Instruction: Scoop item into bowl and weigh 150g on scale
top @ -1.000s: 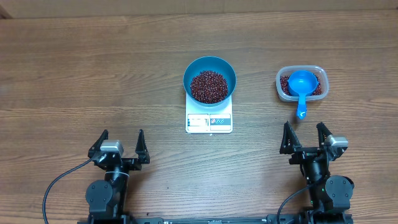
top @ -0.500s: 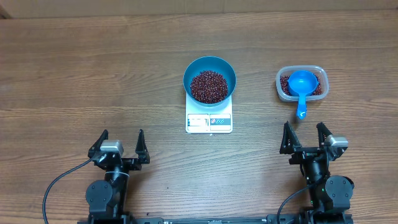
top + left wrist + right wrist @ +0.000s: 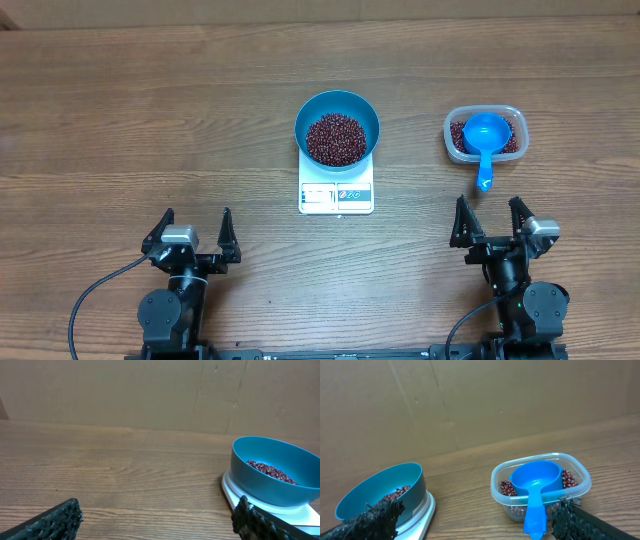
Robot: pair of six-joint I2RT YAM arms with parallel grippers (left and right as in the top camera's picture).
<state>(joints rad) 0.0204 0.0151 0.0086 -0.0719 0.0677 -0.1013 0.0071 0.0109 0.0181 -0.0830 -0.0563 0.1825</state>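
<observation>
The blue bowl (image 3: 337,128) sits on the white scale (image 3: 336,194) at the table's middle, with a heap of red-brown beans (image 3: 335,139) inside. The left wrist view has the bowl (image 3: 274,477) at its right edge. More beans lie in a clear plastic tub (image 3: 485,134) to the right, where a small blue scoop (image 3: 485,140) rests with its handle over the near rim. My left gripper (image 3: 191,233) stands open at the front left, empty. My right gripper (image 3: 490,219) stands open just short of the tub (image 3: 540,485), empty, with the bowl (image 3: 382,492) to its left.
Brown cardboard walls close off the far side of the wooden table (image 3: 150,110). Both arm bases and their black cables (image 3: 90,305) sit along the front edge.
</observation>
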